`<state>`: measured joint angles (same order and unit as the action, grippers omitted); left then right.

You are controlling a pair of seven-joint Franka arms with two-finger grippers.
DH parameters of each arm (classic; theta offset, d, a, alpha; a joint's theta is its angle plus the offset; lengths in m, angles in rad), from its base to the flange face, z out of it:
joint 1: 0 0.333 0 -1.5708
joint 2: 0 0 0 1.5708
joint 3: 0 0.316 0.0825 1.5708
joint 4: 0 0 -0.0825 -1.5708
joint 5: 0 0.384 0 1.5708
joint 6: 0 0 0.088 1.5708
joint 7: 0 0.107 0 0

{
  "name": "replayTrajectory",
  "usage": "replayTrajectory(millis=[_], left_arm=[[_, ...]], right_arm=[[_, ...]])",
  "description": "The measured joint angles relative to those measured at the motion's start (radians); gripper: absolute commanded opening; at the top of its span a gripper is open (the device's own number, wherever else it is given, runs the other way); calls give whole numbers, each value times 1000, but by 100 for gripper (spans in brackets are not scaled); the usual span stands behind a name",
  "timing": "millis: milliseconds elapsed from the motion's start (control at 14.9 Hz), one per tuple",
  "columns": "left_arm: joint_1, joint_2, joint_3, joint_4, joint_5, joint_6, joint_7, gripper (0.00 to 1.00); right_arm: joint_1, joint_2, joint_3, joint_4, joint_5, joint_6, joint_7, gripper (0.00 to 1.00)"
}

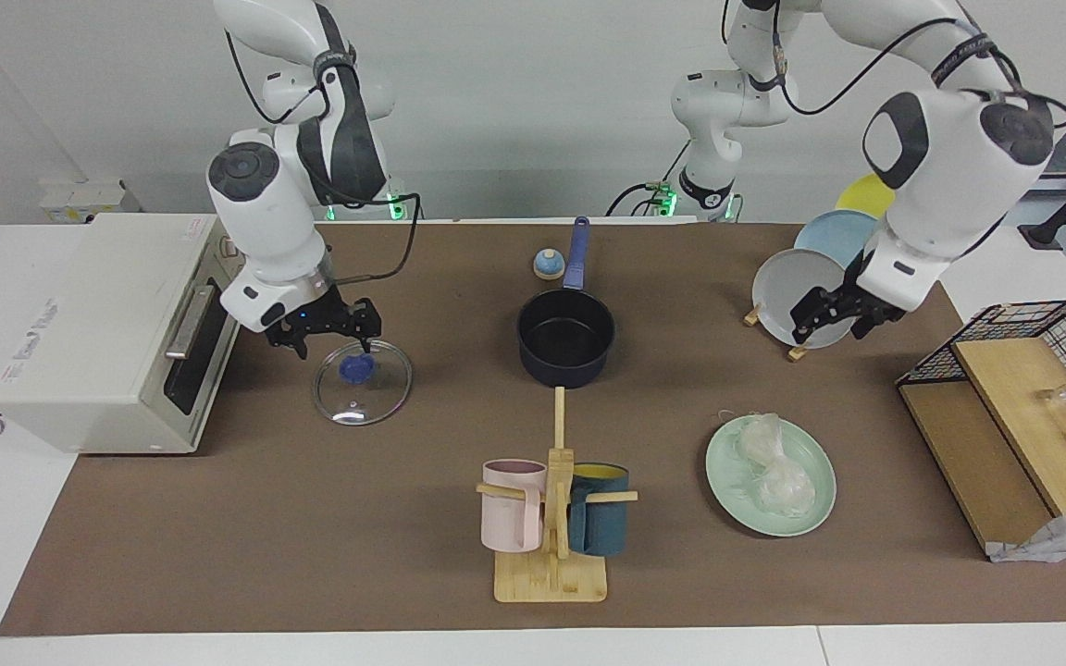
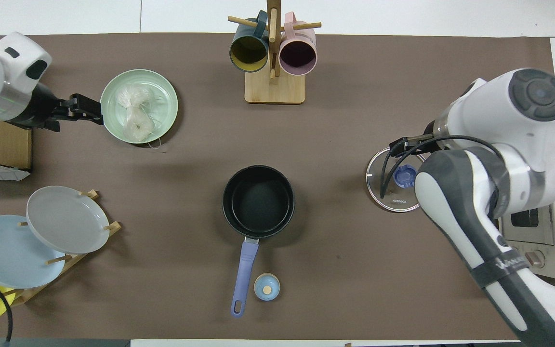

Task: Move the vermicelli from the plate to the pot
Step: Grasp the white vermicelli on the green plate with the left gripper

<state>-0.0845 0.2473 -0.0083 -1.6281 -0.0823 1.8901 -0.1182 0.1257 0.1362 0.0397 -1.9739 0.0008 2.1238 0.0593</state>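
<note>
"KONKA" is read on the round glass lid with blue knob [image 2: 395, 185], centre right of the overhead view, under the spread, empty right gripper [image 1: 328, 339]; wispy white vermicelli nests [image 2: 134, 114] are seen on the pale mint-green plate [image 2: 166, 99], upper left, beside the spread, empty left gripper [image 2: 85, 108], with the dark navy blue-handled pot [image 2: 258, 201] at centre.

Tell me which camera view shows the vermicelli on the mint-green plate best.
The overhead view: it looks almost straight down into the plate, so both nests of vermicelli and their loose threads show whole. The facing view shows the same vermicelli at a slant, as two pale lumps that blend into the plate.
</note>
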Motion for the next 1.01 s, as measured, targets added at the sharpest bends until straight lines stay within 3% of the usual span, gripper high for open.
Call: replayTrajectory(millis=[268, 939, 1006], left_arm=[[-2, 114, -1, 1, 0, 128, -1, 100], [-57, 248, -4, 2, 39, 264, -37, 100], [-59, 255, -4, 2, 45, 269, -37, 95]], right_arm=[[-2, 17, -3, -134, 0, 135, -55, 100], [-1, 34, -2, -150, 0, 135, -90, 89], [-1, 34, -2, -150, 0, 135, -90, 89]])
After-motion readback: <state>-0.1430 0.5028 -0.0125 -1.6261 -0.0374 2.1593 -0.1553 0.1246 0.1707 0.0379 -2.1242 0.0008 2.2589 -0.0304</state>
